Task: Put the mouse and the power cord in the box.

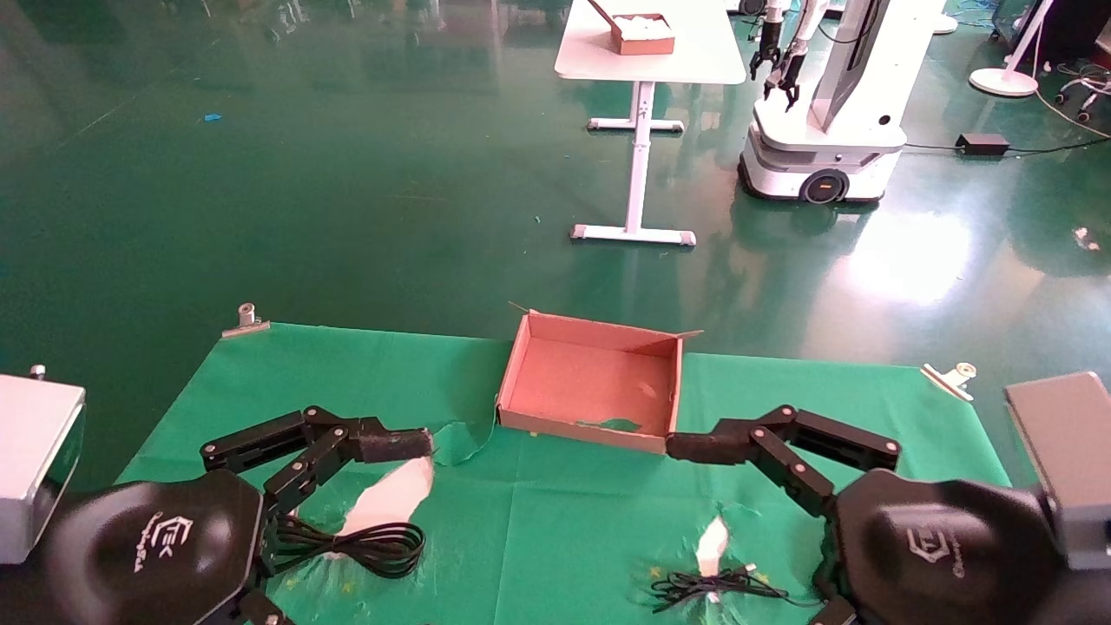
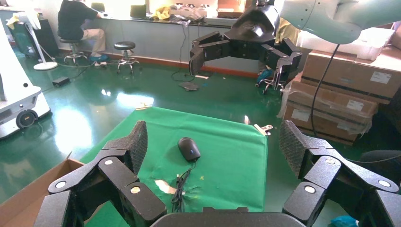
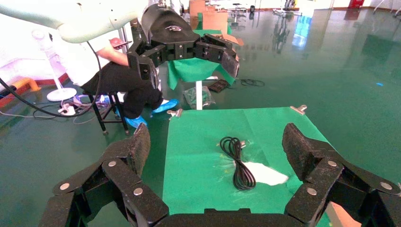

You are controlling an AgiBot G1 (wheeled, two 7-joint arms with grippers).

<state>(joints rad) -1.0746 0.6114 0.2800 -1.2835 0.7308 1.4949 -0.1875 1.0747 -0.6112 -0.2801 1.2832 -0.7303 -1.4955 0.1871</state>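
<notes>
A two-armed robot faces a table (image 1: 555, 529) draped in green cloth, the box (image 1: 593, 379) sitting open at the far middle edge, nothing inside but a torn patch in its floor. The left gripper (image 1: 431, 444) hangs over the near left of the table with its fingers (image 2: 134, 142) spread wide apart, holding nothing; seen from the right wrist, it floats well above the cloth. The right gripper (image 1: 668, 446) hovers at the near right, its tip just beside the box's near right corner, fingers (image 3: 137, 145) likewise wide apart and empty. The power cord (image 1: 369, 546) lies coiled in long loops on the cloth near the left gripper, resting partly on a white tear in the fabric. The mouse (image 2: 189, 148) shows only in the left wrist view, lying on the right-hand part of the table with its thin wire (image 1: 720, 586) bunched nearby; from the head camera the right arm hides the mouse itself. Beyond the table, across a glossy green floor, stand a white table (image 1: 649, 52) carrying a small brown box and another white robot (image 1: 825, 113).
</notes>
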